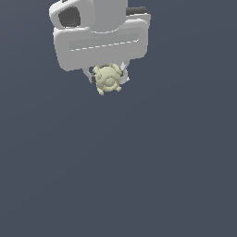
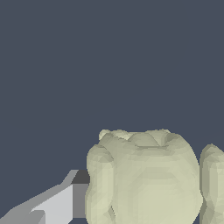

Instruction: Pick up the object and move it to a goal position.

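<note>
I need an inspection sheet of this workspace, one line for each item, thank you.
Surface: plain dark grey-blue ground, no marks.
Job's things: pale yellow-green lumpy object between the fingers, under the white gripper body; no goal marker seen.
Clutter: nothing seen.
Grippers: gripper shut on the object; one finger touches its side in the wrist view.
Cables: nothing seen.
Surroundings: nothing seen.

Obj fills lower right of wrist view, touching one tool finger.
</note>
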Motion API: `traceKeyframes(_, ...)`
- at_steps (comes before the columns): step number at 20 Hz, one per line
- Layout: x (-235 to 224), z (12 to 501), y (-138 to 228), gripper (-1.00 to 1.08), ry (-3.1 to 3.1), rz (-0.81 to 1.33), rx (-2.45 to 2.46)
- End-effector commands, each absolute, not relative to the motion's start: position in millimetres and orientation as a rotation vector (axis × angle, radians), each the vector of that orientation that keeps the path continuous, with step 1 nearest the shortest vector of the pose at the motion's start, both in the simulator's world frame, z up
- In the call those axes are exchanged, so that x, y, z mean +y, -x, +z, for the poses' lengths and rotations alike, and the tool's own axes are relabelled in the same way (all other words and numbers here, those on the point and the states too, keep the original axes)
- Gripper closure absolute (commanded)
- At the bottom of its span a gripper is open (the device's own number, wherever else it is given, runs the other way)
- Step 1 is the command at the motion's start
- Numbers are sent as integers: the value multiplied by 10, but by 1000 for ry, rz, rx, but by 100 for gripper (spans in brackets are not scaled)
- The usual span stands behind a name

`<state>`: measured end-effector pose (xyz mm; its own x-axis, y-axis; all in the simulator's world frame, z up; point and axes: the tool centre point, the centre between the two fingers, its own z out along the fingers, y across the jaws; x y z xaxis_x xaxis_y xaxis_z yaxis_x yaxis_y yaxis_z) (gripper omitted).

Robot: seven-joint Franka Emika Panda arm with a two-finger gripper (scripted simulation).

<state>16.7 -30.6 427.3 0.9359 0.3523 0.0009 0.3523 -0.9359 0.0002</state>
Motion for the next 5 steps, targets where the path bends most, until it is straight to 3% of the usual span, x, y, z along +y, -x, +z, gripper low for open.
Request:
traceKeyframes(1,-313,4326,-173,108,-3091,0,563)
traceKeyframes(5,-316,4350,-179,108,-3091,0,563)
